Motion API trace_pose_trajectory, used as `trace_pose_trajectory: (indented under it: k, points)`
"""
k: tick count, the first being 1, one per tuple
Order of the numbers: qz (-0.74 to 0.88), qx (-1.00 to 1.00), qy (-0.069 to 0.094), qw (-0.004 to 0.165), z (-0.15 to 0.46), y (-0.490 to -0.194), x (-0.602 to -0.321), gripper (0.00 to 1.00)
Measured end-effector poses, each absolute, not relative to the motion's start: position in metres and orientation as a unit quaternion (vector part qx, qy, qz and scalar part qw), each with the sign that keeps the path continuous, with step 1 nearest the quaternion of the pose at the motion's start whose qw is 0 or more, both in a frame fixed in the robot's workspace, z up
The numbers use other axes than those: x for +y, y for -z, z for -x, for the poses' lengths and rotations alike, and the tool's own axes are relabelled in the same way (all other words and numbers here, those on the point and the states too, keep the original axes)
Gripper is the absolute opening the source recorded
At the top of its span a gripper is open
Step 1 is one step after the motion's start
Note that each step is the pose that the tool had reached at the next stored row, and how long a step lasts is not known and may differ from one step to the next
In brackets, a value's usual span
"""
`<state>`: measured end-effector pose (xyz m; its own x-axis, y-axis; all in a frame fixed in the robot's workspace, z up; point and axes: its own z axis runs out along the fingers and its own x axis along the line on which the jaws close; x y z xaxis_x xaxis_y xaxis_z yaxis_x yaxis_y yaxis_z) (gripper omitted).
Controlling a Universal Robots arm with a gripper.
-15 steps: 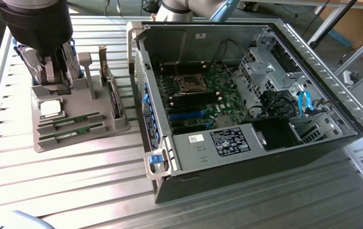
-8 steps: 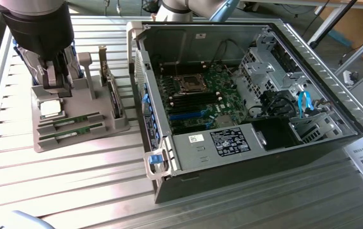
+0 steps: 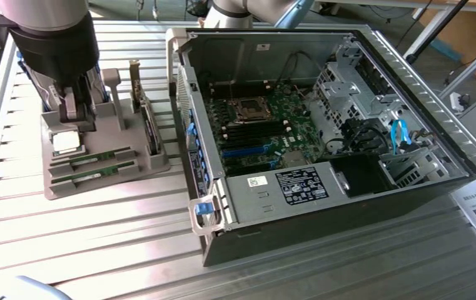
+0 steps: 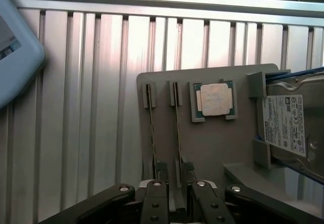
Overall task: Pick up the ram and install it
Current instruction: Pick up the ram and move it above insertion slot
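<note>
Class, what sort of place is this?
Probably a robotics lab for computer assembly: a robot arm over a slatted metal table, an opened computer case, and a holder with ram sticks.

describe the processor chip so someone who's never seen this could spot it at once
At the exterior view's left, beside the open computer case, stands a grey holder tray. On it, the processor chip lies between the two ram sticks and the hard drive. It is the only small silver square; the sticks are long green strips, the drive large and labelled.

Ribbed metal table [image 3: 96, 225] — grey parts holder [image 3: 62, 187] and open computer case [image 3: 321, 225] stand on it
</note>
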<state>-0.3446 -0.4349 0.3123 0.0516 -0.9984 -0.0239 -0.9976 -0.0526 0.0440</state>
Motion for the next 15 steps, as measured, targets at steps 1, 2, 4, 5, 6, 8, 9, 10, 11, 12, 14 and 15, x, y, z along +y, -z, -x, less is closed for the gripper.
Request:
trace_pose_trajectory:
  k: [1,2,4,5,6,8,9,10,11,12,14,15]
  points:
    - [-0.725,-0.688,0.024,0.008,0.345,-0.311,-0.435,0.25]
    - [-0.725,-0.688,0.024,0.008,0.345,-0.309,-0.435,0.25]
    - [-0.725,-0.688,0.024,0.008,0.345,-0.306,-0.435,0.25]
    - [-0.725,-0.688,0.024,0.008,0.345,-0.304,-0.435,0.25]
    - [-0.725,-0.688,0.024,0.008,0.345,-0.302,-0.435,0.25]
    - [-0.725,-0.688,0.024,0.008,0.345,-0.299,-0.435,0.25]
    - [-0.725,-0.688,0.024,0.008,0.345,-0.297,-0.435,0.25]
    - [-0.725,-0.688,0.024,0.008,0.345,-0.296,-0.435,0.25]
    - [-0.725,-0.688,0.024,0.008,0.345,-0.294,-0.435,0.25]
    - [-0.725,-0.688,0.024,0.008,0.345,-0.292,-0.435,0.25]
    - [-0.725,-0.688,0.024,0.008,0.345,-0.289,-0.435,0.25]
    - [-0.725,-0.688,0.024,0.008,0.345,-0.287,-0.435,0.25]
